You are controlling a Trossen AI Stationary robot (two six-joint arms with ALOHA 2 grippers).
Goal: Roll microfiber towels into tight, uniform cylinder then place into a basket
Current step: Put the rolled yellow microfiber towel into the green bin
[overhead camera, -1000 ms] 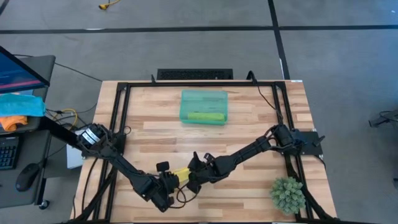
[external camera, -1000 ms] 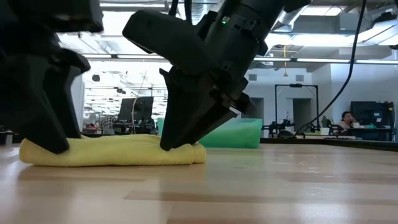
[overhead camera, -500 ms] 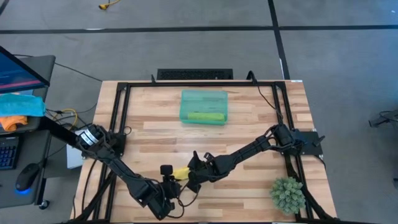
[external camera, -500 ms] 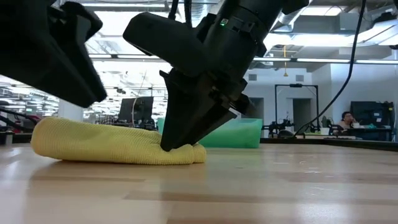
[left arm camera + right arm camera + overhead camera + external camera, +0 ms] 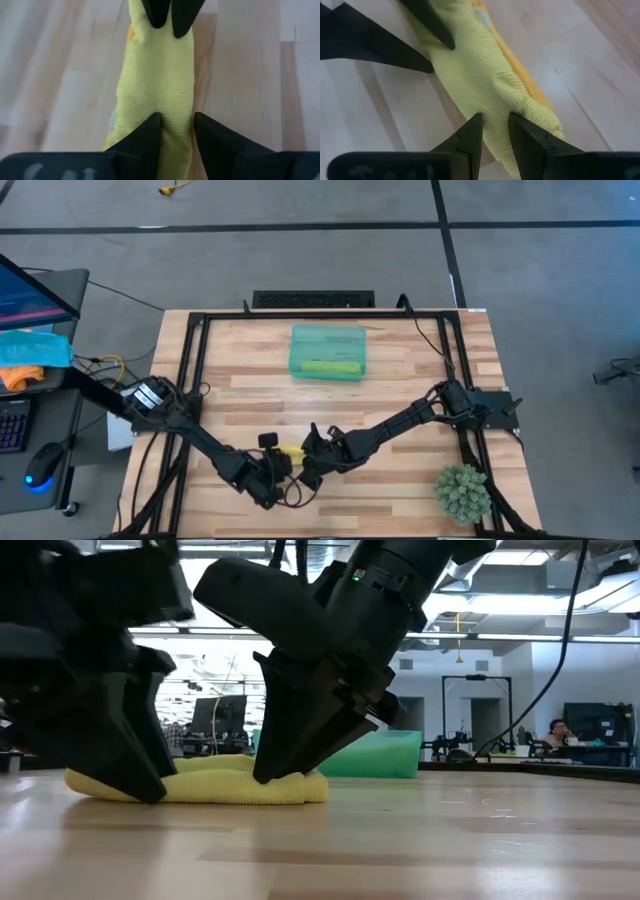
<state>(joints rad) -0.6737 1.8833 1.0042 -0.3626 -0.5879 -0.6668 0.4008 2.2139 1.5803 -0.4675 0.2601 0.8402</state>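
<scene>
Yellow towel (image 5: 291,452) lies rolled into a flat log near the front of your table (image 5: 400,380), pinned at both ends. Your left gripper (image 5: 173,131) pinches one end, fingers narrowly parted with a fold of cloth between them. Your right gripper (image 5: 495,129) nips the other end the same way. In the low view both grippers stand tips-down on the roll, which rests on the boards.

Farther back, near the table's rear edge, sits the teal basket (image 5: 328,351), well apart from the grippers, with a lime green roll (image 5: 331,367) lying inside along its front wall.

Surface: pale wood planks, bordered by a black frame (image 5: 190,360). A small spiky green plant (image 5: 462,492) stands at the front right corner.

Room: grey floor with dark seam lines. Left of the table you have a desk with a monitor edge (image 5: 30,285), blue cloth (image 5: 30,347), orange cloth (image 5: 20,376), and a mouse (image 5: 42,467). Low view shows an open hall with ceiling lights, distant screens, and a seated person (image 5: 556,732) far right.
</scene>
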